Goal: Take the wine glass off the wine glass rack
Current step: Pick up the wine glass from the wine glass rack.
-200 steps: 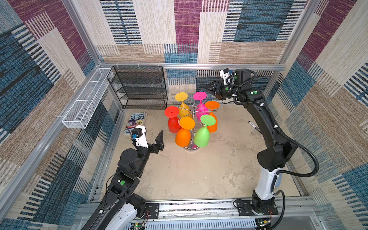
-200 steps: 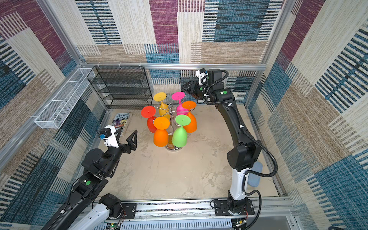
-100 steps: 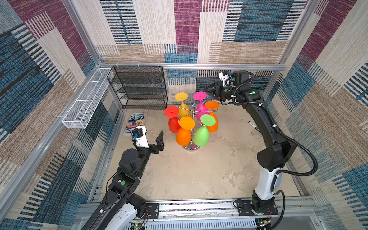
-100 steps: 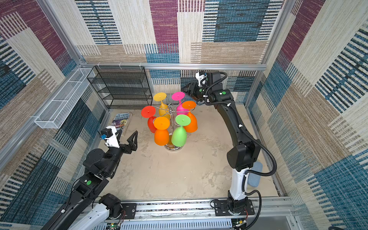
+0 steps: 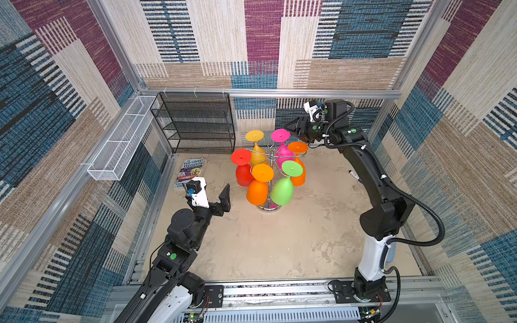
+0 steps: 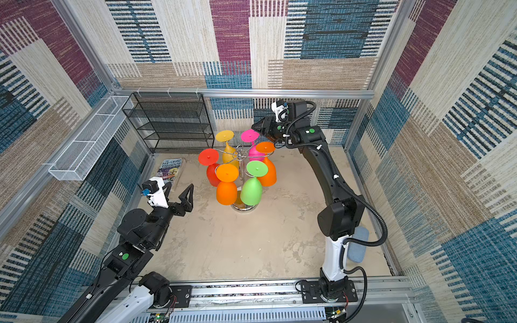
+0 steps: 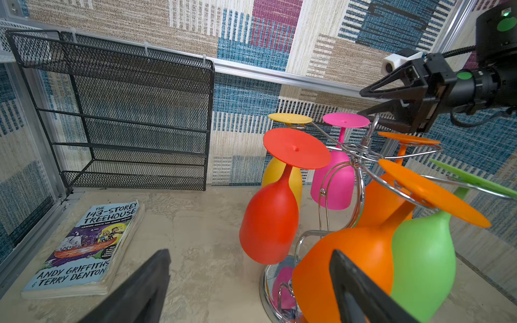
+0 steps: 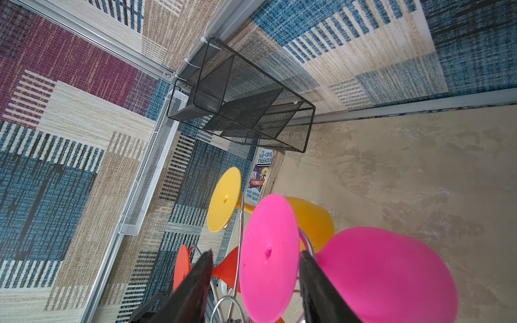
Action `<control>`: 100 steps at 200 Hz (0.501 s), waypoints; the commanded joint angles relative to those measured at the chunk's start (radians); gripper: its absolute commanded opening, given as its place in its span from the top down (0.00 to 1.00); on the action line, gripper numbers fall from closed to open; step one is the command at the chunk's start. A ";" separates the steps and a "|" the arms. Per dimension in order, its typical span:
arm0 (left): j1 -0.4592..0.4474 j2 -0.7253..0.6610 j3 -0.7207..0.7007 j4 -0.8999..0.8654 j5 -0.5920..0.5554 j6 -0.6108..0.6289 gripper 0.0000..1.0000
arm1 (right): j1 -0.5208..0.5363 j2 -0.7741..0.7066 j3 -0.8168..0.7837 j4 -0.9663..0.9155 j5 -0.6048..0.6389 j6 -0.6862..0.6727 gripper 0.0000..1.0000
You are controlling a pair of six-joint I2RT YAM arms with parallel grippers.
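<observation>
1. The wine glass rack (image 5: 270, 153) is pictured upright near the middle of the worktop (image 5: 279, 251). All six of its curled wire arms are loaded with coloured glasses, which are hung bowl-down with their feet uppermost. None has yet been taken off.
2. The right claw (image 5: 292, 131) is seen raised to the height of those feet on the rack's far side. Its jaws are half spread and nothing is pinched between them.
3. The pink wine glass (image 5: 280, 135) is shown directly ahead of that claw, just beside its tips. In the right wrist view its round foot is framed between the two fingers (image 8: 193, 290), but no contact can be made out.
4. The glass's long axis is seen running vertically, with the stem dropped through the wire arm and the foot laid flat on top. It is judged that the foot must be drawn outward along the wire, towards the right claw, rather than lifted straight up.
5. The left claw (image 6: 178, 193) is pictured high over the worktop on the rack's near side, with its jaws spread wide and empty. It is well apart from the pink glass, and an orange glass (image 5: 256, 193) and a red glass (image 5: 282, 193) are hung between them. The right arm is therefore judged the nearer and better placed.
</observation>
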 commanded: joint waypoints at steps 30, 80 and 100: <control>0.000 -0.005 -0.002 0.008 -0.014 0.024 0.09 | 0.011 0.008 0.007 0.000 -0.020 -0.016 0.48; 0.000 -0.008 -0.003 0.008 -0.015 0.024 0.09 | 0.016 0.007 -0.003 -0.035 0.004 -0.034 0.51; 0.000 -0.011 -0.003 0.008 -0.014 0.024 0.09 | 0.015 0.004 -0.011 -0.037 0.008 -0.036 0.54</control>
